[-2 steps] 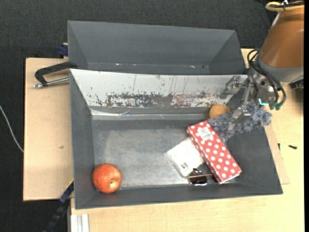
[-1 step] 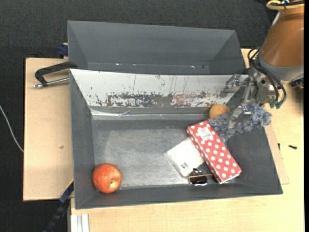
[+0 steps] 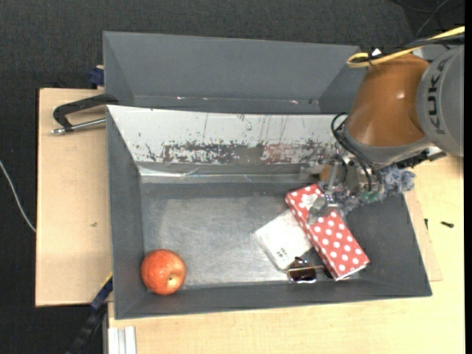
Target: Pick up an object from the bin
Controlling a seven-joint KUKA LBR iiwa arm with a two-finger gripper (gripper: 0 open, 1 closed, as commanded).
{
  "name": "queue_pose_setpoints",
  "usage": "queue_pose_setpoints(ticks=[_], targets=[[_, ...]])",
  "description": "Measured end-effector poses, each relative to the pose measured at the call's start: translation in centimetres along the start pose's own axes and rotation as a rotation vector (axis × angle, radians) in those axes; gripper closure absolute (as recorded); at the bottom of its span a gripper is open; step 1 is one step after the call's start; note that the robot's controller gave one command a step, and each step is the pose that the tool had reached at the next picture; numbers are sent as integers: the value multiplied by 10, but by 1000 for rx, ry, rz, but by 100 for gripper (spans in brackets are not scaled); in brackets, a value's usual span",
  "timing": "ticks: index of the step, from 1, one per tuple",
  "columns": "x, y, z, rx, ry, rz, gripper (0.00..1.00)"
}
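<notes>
The red, white-dotted cardboard box [image 3: 338, 243] lies in the right half of the grey metal bin [image 3: 214, 227], its long axis slanting towards the bin's front-right corner. The claw [image 3: 333, 195] hangs over the box's end nearer the bin's back wall. I cannot tell whether the claw is wide or narrow.

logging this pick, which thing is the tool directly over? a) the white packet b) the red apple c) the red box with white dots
c: the tool is over the upper end of the red box with white dots; the apple lies far off at the view's lower left.
</notes>
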State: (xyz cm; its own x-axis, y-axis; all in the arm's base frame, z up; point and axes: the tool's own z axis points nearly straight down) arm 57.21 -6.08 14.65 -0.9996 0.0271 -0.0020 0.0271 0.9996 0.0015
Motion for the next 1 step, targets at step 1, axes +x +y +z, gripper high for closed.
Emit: queue_pose_setpoints(ticks=[1], targets=[[12, 44, -14, 0, -2, 235, 0]])
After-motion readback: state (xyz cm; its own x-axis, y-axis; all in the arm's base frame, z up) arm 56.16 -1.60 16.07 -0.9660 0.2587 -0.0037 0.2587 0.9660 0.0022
